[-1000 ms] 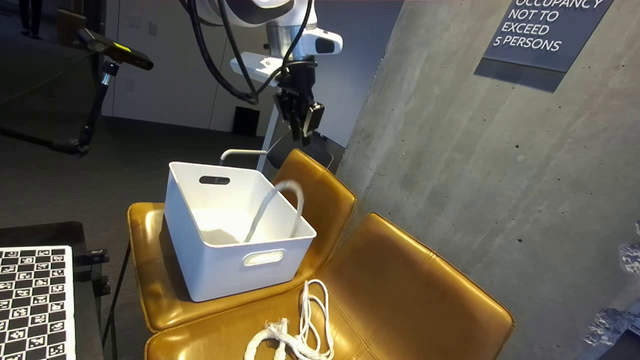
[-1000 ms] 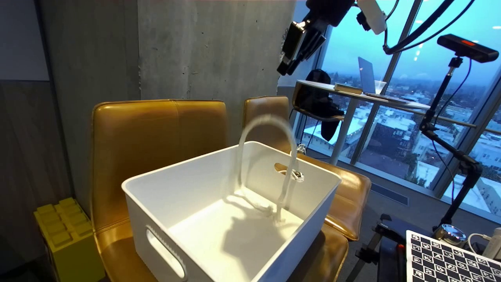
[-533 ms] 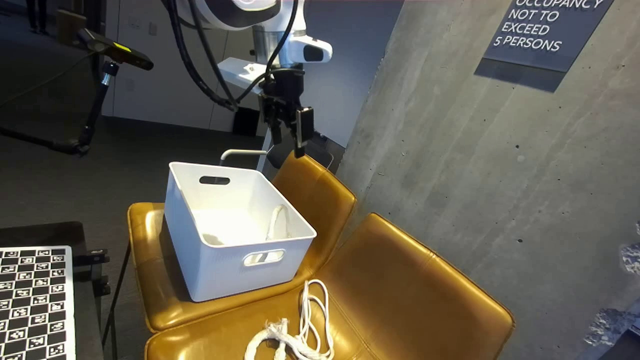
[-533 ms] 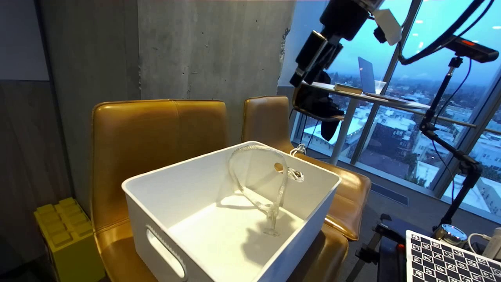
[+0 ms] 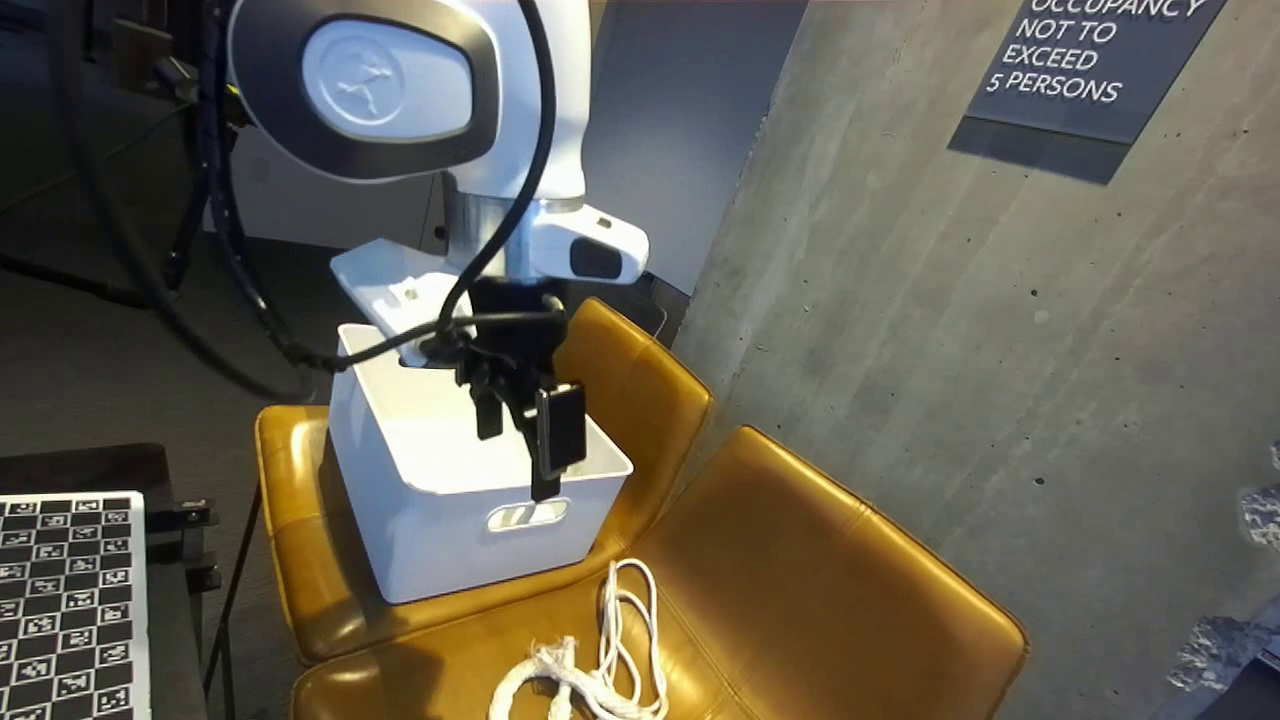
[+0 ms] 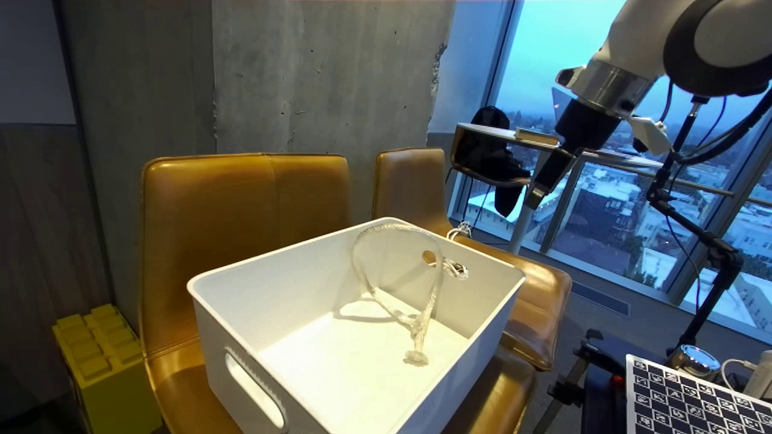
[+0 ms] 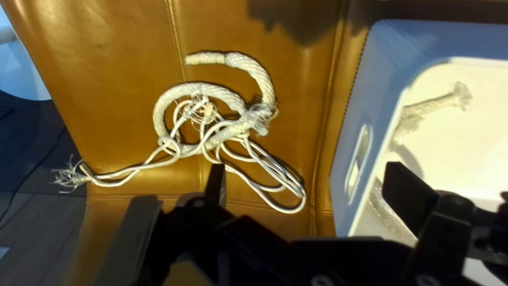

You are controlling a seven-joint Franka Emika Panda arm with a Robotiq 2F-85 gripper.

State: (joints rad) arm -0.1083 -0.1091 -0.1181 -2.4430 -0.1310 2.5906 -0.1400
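Note:
My gripper point(image 5: 517, 460) stands open, with no object between its fingers. In the wrist view, the left finger point(image 7: 214, 180) overlaps thin cords and the right finger point(image 7: 408, 196) shows against the inside of the bin. A white bin point(image 6: 289, 283) with handle slots sits on a chair. Inside it, a pale twisted rope point(image 6: 416, 358) with a frayed end rests in a loop against the wall. Beside the bin, on the neighbouring chair, lies a tangle of thick rope and thin white cords point(image 7: 254, 71). The gripper is above, apart from both as far as I can tell.
Brown leather chairs point(image 5: 830, 580) carry the bin and the cords, with a concrete wall point(image 5: 950, 350) behind. A patterned board point(image 6: 693, 398) lies beside a jointed camera stand point(image 6: 699, 226). On the floor stands a yellow block point(image 6: 105, 349). Cables hang from the arm.
The jaws have spread from partly open. A blurred, falling rope has settled in the bin. The arm has come away from above the bin, lower and toward the chair with the cords.

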